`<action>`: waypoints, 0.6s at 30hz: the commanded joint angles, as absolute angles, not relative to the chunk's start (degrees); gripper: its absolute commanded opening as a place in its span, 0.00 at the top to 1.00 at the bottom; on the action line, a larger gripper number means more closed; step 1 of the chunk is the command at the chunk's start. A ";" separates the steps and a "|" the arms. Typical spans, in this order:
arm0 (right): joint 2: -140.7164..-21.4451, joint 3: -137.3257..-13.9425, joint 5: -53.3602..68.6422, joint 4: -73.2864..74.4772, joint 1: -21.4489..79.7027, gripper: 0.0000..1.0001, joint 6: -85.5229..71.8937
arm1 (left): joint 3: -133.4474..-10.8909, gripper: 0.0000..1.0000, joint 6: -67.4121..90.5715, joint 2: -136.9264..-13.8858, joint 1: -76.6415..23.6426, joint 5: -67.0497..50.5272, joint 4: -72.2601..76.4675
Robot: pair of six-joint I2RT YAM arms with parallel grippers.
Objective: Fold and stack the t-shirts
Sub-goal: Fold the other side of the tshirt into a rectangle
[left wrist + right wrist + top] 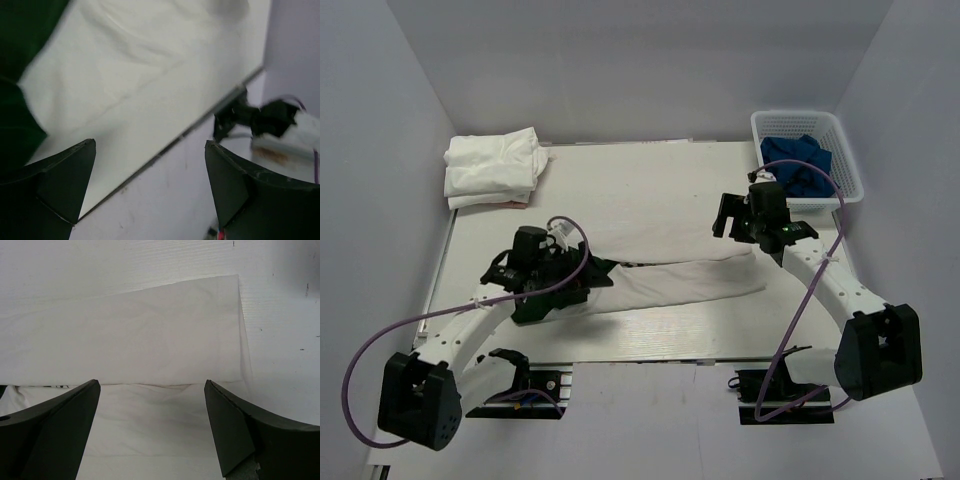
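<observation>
A white t-shirt with dark green sleeves lies folded into a long strip across the middle of the table. It also shows in the right wrist view and in the left wrist view, where a green sleeve shows at the left. My left gripper is open and empty over the shirt's left end. My right gripper is open and empty just above the shirt's right end. A stack of folded white t-shirts sits at the back left.
A white basket holding blue cloth stands at the back right, close behind my right arm. The table has grey walls on three sides. The right arm's base mount shows beyond the front edge.
</observation>
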State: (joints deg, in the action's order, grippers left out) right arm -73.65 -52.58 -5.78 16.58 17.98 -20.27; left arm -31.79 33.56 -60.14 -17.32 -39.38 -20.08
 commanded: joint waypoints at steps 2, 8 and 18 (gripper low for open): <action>-72.07 -52.65 -5.18 15.56 17.93 0.10 -18.90 | -41.55 0.00 35.68 -58.09 -16.27 -12.43 -33.49; -73.03 -52.82 -4.04 15.64 17.84 0.10 -18.81 | -50.00 0.00 33.49 -73.87 -15.64 1.74 -30.42; -72.95 -53.43 -0.61 17.05 17.93 0.10 -17.84 | -62.40 0.00 28.83 -95.53 -16.34 -4.89 -29.71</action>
